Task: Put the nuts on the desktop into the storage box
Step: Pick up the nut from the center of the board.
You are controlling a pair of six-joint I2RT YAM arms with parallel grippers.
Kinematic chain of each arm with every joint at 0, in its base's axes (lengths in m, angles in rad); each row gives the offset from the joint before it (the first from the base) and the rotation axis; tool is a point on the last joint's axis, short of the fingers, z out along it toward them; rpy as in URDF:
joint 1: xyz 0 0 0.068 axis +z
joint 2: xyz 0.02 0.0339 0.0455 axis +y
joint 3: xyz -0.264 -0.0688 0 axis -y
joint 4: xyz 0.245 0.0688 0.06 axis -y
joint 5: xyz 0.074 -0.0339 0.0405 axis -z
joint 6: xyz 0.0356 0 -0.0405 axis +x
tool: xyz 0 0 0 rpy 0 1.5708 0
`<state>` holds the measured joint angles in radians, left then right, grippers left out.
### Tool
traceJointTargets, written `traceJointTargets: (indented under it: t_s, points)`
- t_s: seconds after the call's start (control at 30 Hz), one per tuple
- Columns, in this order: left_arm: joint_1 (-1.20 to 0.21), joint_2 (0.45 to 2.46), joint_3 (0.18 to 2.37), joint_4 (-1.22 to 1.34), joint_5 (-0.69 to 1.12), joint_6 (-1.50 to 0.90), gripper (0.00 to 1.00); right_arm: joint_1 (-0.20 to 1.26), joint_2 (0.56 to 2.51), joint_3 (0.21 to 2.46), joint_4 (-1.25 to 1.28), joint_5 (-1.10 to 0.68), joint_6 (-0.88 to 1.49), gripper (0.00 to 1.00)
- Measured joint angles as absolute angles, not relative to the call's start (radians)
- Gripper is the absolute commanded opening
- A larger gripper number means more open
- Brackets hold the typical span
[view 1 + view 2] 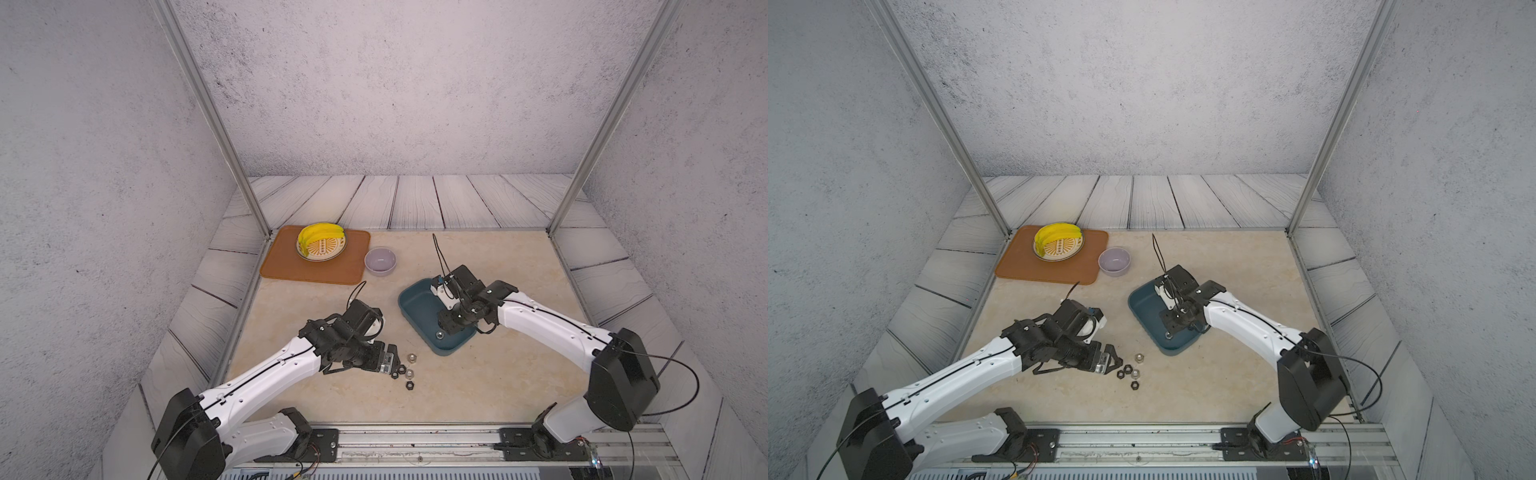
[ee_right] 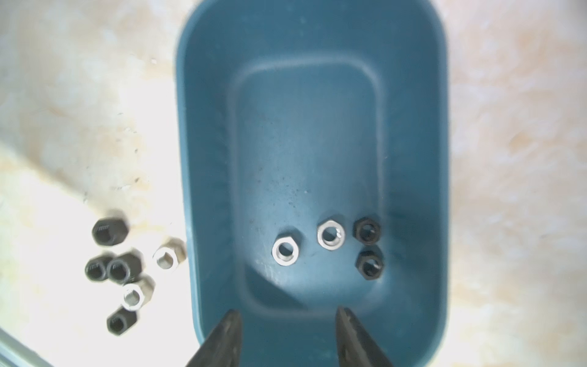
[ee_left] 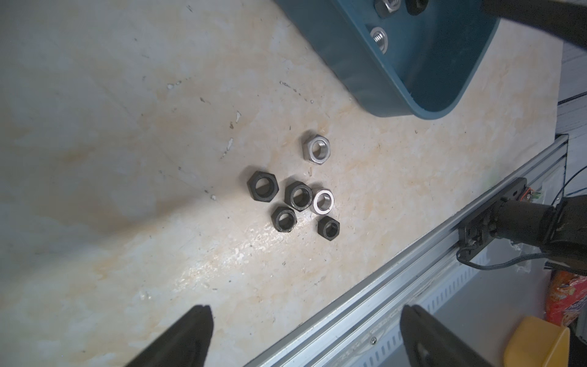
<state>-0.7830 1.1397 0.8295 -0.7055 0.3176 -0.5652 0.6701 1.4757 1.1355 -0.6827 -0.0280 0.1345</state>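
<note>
Several small hex nuts [image 3: 298, 196], black and silver, lie in a cluster on the beige desktop [image 1: 498, 374], in both top views [image 1: 409, 374] [image 1: 1135, 374]. My left gripper [image 3: 305, 308] hangs wide open and empty just left of that cluster [image 1: 394, 362]. The dark teal storage box [image 2: 301, 127] sits right of centre [image 1: 419, 307]. It holds two silver nuts [image 2: 285, 251] and two black ones [image 2: 367, 231]. My right gripper [image 2: 287, 311] is over the box's near end [image 1: 446, 326], open, with nothing between its fingers.
At the back left lies an orange mat [image 1: 291, 266] with a plate of bananas [image 1: 321, 241]. A lavender bowl [image 1: 380, 261] stands beside it. An aluminium rail [image 1: 415, 440] runs along the front edge. Slanted frame posts [image 1: 561, 216] rise at the back corners.
</note>
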Motion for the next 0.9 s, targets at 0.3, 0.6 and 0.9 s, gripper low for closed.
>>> traceJointTargets:
  t_s: [0.3,0.6,0.9]
  points:
    - [-0.858,1.165,0.909,-0.74,0.231,-0.545,0.99,0.671,1.107,0.984,-0.583,-0.081,0.092,0.99]
    - [-0.95,1.227,0.968,-0.759,0.221,-0.497,0.96,0.671,0.816,0.816,-0.562,-0.107,0.115,0.99]
    - [-1.002,1.377,1.06,-0.815,0.186,-0.443,0.84,0.671,0.636,0.647,-0.586,-0.167,0.297,0.99]
